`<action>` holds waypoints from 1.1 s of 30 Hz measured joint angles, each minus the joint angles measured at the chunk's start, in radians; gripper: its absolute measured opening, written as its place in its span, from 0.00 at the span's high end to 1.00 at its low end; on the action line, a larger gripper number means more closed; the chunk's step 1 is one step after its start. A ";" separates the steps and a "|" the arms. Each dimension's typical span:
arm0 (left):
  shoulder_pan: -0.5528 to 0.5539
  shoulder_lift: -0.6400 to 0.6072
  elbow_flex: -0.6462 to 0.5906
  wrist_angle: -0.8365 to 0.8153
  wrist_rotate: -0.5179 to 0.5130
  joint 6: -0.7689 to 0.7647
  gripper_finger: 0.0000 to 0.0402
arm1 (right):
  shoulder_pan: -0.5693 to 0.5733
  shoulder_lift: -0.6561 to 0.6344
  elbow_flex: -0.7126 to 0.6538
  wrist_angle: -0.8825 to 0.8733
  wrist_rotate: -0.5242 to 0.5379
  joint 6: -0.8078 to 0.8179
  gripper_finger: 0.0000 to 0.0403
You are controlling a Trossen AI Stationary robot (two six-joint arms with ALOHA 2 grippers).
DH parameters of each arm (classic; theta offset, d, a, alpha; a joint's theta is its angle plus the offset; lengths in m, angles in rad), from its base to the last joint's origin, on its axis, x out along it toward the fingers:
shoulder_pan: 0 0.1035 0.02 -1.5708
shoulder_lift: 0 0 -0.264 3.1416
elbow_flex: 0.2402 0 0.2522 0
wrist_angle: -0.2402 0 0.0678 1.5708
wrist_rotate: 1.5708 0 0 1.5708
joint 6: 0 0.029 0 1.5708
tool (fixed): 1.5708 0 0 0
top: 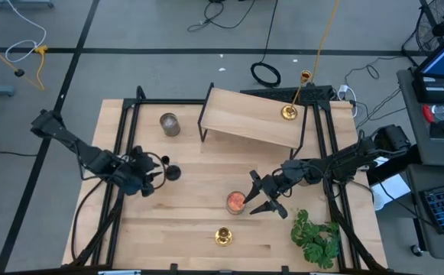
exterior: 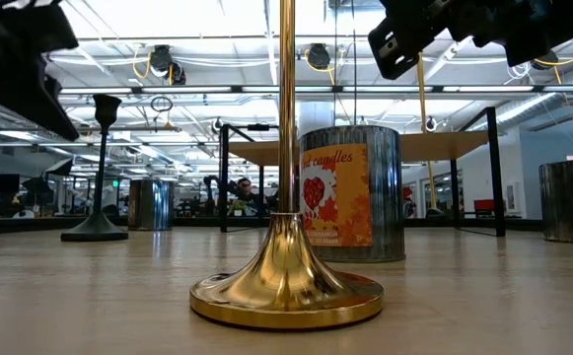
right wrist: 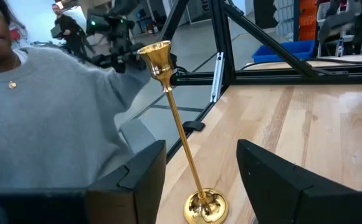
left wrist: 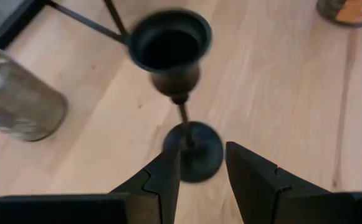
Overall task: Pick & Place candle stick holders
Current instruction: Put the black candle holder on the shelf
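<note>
Black holder [left wrist: 179,93] blurred, between released left fingers [left wrist: 162,180]; right fingers [right wrist: 261,168] released; gold holder [right wrist: 177,130] beyond.

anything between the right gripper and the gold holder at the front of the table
No: in the right wrist view only bare table lies between the open right gripper and the gold holder.

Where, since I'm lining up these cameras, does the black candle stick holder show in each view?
High view: black candle stick holder left of centre, beside the left gripper.
Low view: upright at far left.
Left wrist view: centre of picture.
Right wrist view: cannot make it out.
Shared landmark: the orange-labelled candle tin, in the high, low and left wrist views.
</note>
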 joint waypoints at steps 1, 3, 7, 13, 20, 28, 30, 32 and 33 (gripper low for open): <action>0.000 0.000 -0.024 0.043 0.000 0.002 0.66 | 0.000 0.000 0.000 0.000 0.000 0.000 0.52; 0.000 0.000 -0.073 0.139 -0.001 0.030 0.66 | 0.000 0.000 0.000 0.000 0.000 0.000 0.52; 0.002 0.000 -0.151 0.278 -0.033 0.060 0.66 | 0.000 0.000 0.000 0.000 0.000 0.000 0.52; 0.038 0.000 -0.206 0.366 -0.126 0.057 0.66 | 0.000 0.000 0.000 -0.005 0.000 -0.013 0.52; 0.084 0.000 -0.208 0.433 -0.145 0.113 0.66 | 0.000 0.000 0.000 -0.005 0.000 -0.060 0.52; 0.113 0.000 -0.208 0.450 -0.174 0.140 0.82 | 0.000 0.000 0.000 -0.007 0.000 -0.060 0.52; 0.112 0.000 -0.208 0.452 -0.172 0.137 0.91 | 0.000 0.000 0.000 -0.007 0.000 -0.060 0.52; 0.113 0.000 -0.209 0.465 -0.173 0.131 0.96 | 0.000 0.000 0.000 -0.007 0.000 -0.060 0.52; 0.113 0.000 -0.209 0.485 -0.174 0.130 0.96 | 0.000 0.000 0.000 -0.007 0.000 -0.060 0.52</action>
